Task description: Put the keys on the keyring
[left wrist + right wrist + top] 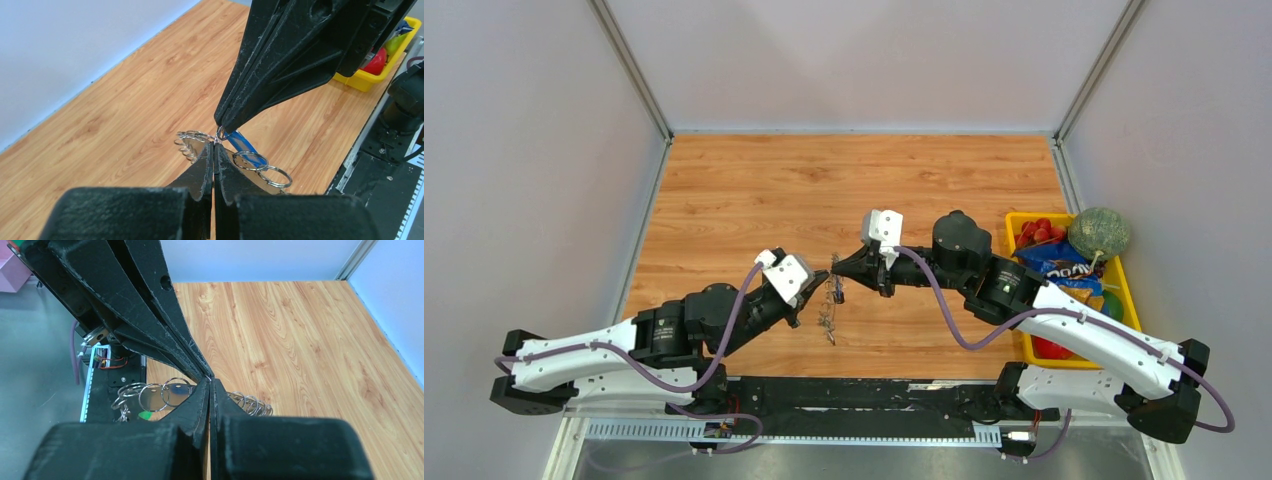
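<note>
Between the clenched left gripper (214,148) and right gripper (210,381), the keyring (218,134) is pinched, keys (243,144) dangling.

text: none legible | blue bag (1059,268) in yellow bin (1128,295) — white print too blurred to read
</note>
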### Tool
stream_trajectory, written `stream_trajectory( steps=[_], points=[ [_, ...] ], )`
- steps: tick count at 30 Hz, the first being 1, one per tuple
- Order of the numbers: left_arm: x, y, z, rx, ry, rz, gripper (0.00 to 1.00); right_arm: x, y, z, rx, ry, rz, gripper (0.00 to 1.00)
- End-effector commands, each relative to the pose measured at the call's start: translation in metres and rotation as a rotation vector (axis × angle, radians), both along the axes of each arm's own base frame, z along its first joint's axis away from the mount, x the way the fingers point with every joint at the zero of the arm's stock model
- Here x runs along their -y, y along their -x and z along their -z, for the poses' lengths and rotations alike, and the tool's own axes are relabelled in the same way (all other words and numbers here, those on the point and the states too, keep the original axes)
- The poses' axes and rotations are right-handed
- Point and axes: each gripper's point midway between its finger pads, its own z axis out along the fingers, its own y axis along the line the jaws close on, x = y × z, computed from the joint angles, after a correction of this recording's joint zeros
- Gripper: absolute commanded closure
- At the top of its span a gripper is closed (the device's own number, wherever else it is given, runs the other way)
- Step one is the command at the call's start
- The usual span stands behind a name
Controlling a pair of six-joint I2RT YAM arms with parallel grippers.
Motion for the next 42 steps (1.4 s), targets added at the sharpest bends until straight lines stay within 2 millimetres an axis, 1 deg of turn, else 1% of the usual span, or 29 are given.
stream_trajectory(
  steps=[1, 9, 13, 17, 18, 20, 22, 24, 25, 28, 33, 38, 42],
  points=[
    [0.001, 0.005, -0.037, 0.022, 0.129, 0.036, 1.00, 0.003, -0.002, -0.026, 0.023, -0.081, 0.024, 1.00],
    [0.001, 0.016, -0.043, 0.036, 0.180, 0.104, 1.00, 0.008, -0.001, -0.027, 0.008, -0.091, 0.039, 1.00],
    [0.002, 0.023, -0.046, 0.046, 0.205, 0.153, 1.00, 0.010, 0.003, -0.027, -0.006, -0.098, 0.028, 1.00],
    [0.000, 0.028, -0.051, 0.055, 0.242, 0.183, 1.00, 0.010, 0.013, -0.027, -0.021, -0.101, -0.019, 1.00],
    [-0.001, 0.029, -0.052, 0.057, 0.249, 0.185, 1.00, 0.011, 0.017, -0.028, -0.022, -0.104, -0.034, 0.97],
    [-0.002, 0.030, -0.054, 0.061, 0.257, 0.194, 1.00, 0.013, 0.022, -0.029, -0.017, -0.109, -0.059, 0.82],
    [-0.002, 0.032, -0.055, 0.063, 0.264, 0.202, 1.00, 0.017, 0.026, -0.034, -0.002, -0.121, -0.068, 0.70],
    [-0.001, 0.033, -0.055, 0.064, 0.267, 0.212, 1.00, 0.021, 0.028, -0.040, 0.020, -0.133, -0.071, 0.62],
    [0.000, 0.034, -0.056, 0.065, 0.270, 0.221, 1.00, 0.023, 0.029, -0.042, 0.030, -0.137, -0.071, 0.60],
    [0.000, 0.038, -0.060, 0.069, 0.286, 0.241, 1.00, 0.028, 0.029, -0.048, 0.060, -0.140, -0.068, 0.57],
    [0.001, 0.047, -0.066, 0.075, 0.313, 0.293, 1.00, 0.027, 0.032, -0.052, 0.085, -0.128, -0.094, 0.56],
    [-0.001, 0.058, -0.076, 0.079, 0.359, 0.354, 1.00, 0.027, 0.031, -0.048, 0.107, -0.107, -0.095, 0.58],
    [-0.001, 0.063, -0.080, 0.075, 0.378, 0.382, 1.00, 0.027, 0.040, -0.048, 0.113, -0.110, -0.143, 0.58]
  ],
)
